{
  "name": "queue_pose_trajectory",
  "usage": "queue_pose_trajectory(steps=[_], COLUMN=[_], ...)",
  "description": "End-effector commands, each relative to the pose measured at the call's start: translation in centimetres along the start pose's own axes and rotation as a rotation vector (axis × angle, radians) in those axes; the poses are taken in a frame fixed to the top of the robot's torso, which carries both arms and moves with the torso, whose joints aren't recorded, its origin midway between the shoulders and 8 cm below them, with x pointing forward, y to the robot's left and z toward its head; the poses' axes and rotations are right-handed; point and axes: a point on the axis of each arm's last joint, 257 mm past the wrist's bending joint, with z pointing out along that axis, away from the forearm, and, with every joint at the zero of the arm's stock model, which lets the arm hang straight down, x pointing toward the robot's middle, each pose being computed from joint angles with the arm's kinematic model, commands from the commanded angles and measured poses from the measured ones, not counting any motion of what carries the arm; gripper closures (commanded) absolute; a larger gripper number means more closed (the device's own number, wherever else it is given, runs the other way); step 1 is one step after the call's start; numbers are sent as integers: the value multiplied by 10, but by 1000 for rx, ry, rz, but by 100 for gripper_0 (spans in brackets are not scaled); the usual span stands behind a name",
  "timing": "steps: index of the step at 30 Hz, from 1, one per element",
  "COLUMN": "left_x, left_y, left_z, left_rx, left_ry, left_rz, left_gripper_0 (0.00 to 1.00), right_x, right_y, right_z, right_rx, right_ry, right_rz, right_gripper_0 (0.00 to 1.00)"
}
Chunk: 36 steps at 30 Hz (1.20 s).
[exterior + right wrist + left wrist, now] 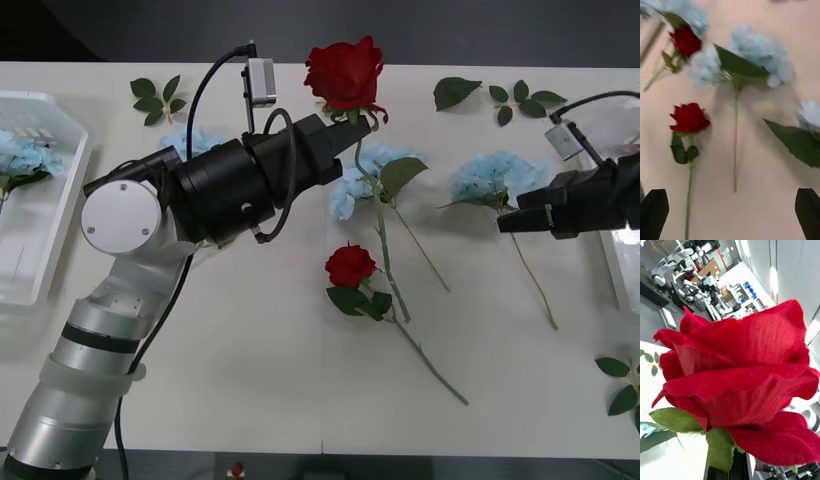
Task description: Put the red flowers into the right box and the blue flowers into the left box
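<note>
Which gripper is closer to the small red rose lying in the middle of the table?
Left. The left gripper holds another rose just behind the small red rose; the right gripper hovers farther off to its right.

A white table (250, 400) fills most of the front view, its near edge running along the bottom of the frame, with a faint seam down the middle. Beyond its far edge, across the top of the frame, lies dark grey floor (450, 30). In the left wrist view, the upper part of the frame opens onto a long bright room — white walls (797, 273), cluttered workbenches (720, 296), and tall glowing light panels (773, 279) at upper right.
</note>
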Motion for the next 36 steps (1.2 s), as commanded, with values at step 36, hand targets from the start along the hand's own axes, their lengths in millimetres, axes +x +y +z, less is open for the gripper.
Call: queue_pose_trajectory(steps=[36], left_x=[-24], left_y=[-11], left_z=[6], left_rx=[12], left_ry=[-46], left_rz=[19], left_gripper_0=[100], right_x=[-69], right_y=[211], right_z=[76], right_rx=[-319], right_ry=[-553], right_rz=[44], right_gripper_0=[2])
